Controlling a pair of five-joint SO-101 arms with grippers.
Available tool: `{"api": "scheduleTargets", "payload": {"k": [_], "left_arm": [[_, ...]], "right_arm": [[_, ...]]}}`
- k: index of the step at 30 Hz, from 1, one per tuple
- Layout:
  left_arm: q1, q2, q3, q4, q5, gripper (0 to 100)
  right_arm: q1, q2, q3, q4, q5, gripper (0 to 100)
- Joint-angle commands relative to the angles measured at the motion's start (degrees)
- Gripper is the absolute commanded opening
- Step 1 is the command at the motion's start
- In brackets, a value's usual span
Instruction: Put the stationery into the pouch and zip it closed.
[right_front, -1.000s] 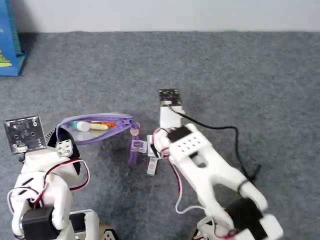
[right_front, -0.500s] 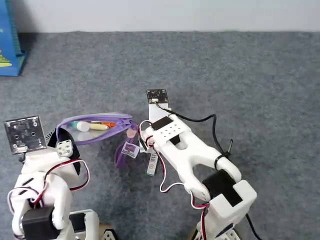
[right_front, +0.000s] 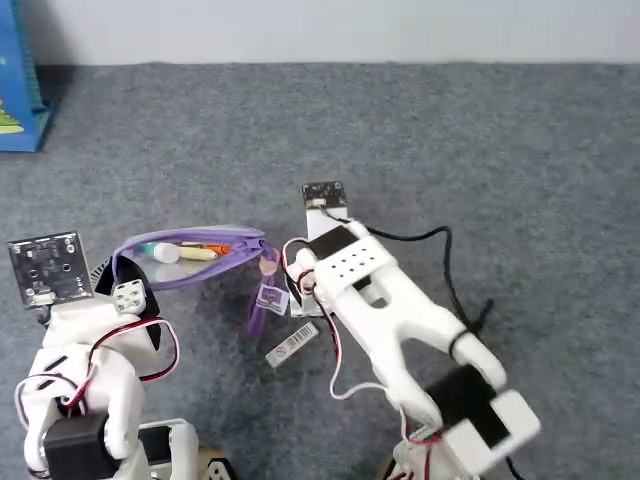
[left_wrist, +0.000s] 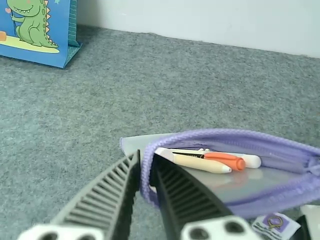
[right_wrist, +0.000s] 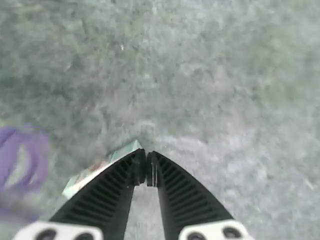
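My left jaws pinched the pouch (left_wrist: 240, 136) rim, pens (left_wrist: 197, 162) just beyond, my right jaws pressed together, packet (right_wrist: 95, 170) beside tips.

The grey carpeted table (right_front: 500, 150) bears a purple pouch (right_front: 200, 270), 1 small labelled block (right_front: 292, 344) and a blue box (right_front: 18, 90).

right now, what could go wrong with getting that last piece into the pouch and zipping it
1. The barcoded piece lies on the carpet outside the pouch, and the right gripper is shut beside it, seemingly empty; zipping now would leave it out.
2. The left gripper pinches only the pouch's thin rim, so a hard zip pull might slip it free.
3. The purple strap by the mouth could snag.
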Motion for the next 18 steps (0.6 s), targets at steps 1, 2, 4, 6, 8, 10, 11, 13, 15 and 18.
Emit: {"api": "scheduleTargets", "payload": {"k": [1, 2, 4, 6, 8, 10, 11, 13, 15, 18], "left_arm": [[0.0, -0.4, -0.6, -1.1, 0.4, 1], [0.0, -0.4, -0.6, -1.1, 0.4, 1], [0.0, -0.4, -0.6, -1.1, 0.4, 1], [-0.1, -0.4, -0.6, -1.1, 0.4, 1], [-0.1, -0.4, -0.6, -1.1, 0.4, 1], [-0.1, -0.4, -0.6, -1.1, 0.4, 1], [-0.1, -0.4, -0.6, -1.1, 0.4, 1], [-0.1, -0.4, -0.6, -1.1, 0.4, 1], [-0.1, -0.4, -0.6, -1.1, 0.4, 1], [-0.2, -0.4, -0.6, -1.1, 0.4, 1]], "right_arm": [[0.0, -7.1, -1.9, 3.8, 0.4, 0.8], [-0.3, -7.6, -1.7, 4.3, 0.4, 0.8], [-1.0, -7.8, -1.0, 5.1, 0.4, 0.9], [-1.9, -7.7, 0.1, 5.6, 0.1, 0.9], [-2.2, -7.7, 1.3, 5.0, -1.3, 1.0], [-3.3, -7.7, 2.5, 3.7, -3.1, 2.9], [-3.9, -7.7, 3.3, 3.0, -3.3, 5.5], [-5.5, -7.7, 5.4, 0.8, -3.5, 12.6], [-7.2, -7.7, 7.0, -1.7, -3.6, 19.4], [-9.1, -7.7, 8.1, -4.6, -4.5, 23.7]]}}
